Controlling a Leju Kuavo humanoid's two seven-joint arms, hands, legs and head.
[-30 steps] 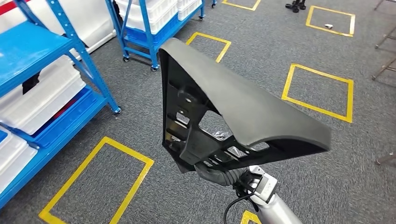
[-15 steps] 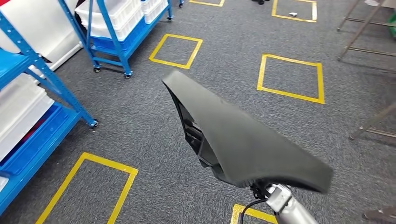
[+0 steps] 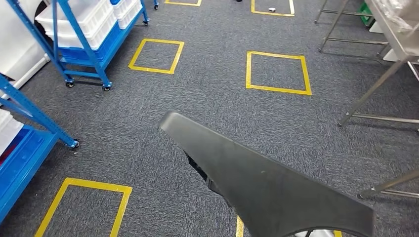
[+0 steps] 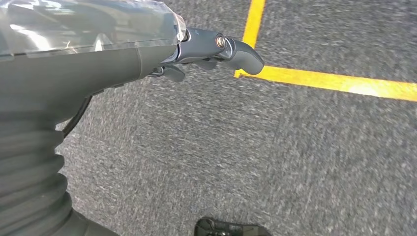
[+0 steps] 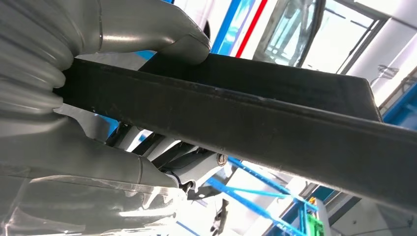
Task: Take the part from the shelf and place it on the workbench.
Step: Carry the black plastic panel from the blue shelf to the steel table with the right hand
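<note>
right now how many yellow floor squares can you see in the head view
6 yellow squares: two whole mid-floor, two cut off at the top edge, one near left, one mostly hidden under the black part.

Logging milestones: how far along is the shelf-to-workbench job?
Done: the black part is off the blue shelf, gripped by the right hand. In hand: carrying it over the carpet; the left hand holds nothing. Left: placing it; a steel table, possibly the workbench, stands ahead on the right.
</note>
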